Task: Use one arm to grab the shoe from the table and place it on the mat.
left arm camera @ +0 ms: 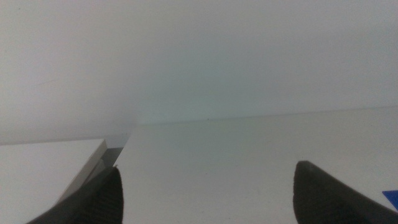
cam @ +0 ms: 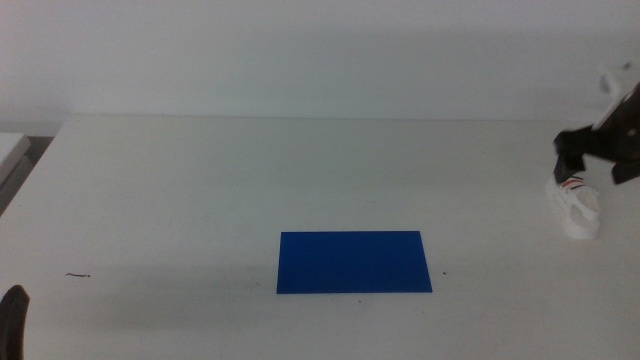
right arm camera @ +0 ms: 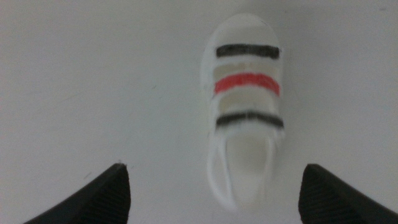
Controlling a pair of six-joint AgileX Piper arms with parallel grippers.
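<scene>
The white shoe [cam: 574,208] with black and red straps lies on the white table [cam: 200,190] at the far right. My right gripper [cam: 597,160] hovers just above it, jaws open, one on each side. In the right wrist view the shoe [right arm camera: 244,112] lies between and beyond the open jaws of the gripper [right arm camera: 214,193], not touched. The blue mat [cam: 353,262] lies flat in the middle front of the table, well left of the shoe. My left gripper [left arm camera: 208,193] is open and empty; it waits at the bottom left corner in the middle view [cam: 12,318].
A small dark speck [cam: 78,275] lies on the table at front left. The table's left edge, with a light surface beyond it [left arm camera: 50,168], shows in the left wrist view. The back wall is plain white.
</scene>
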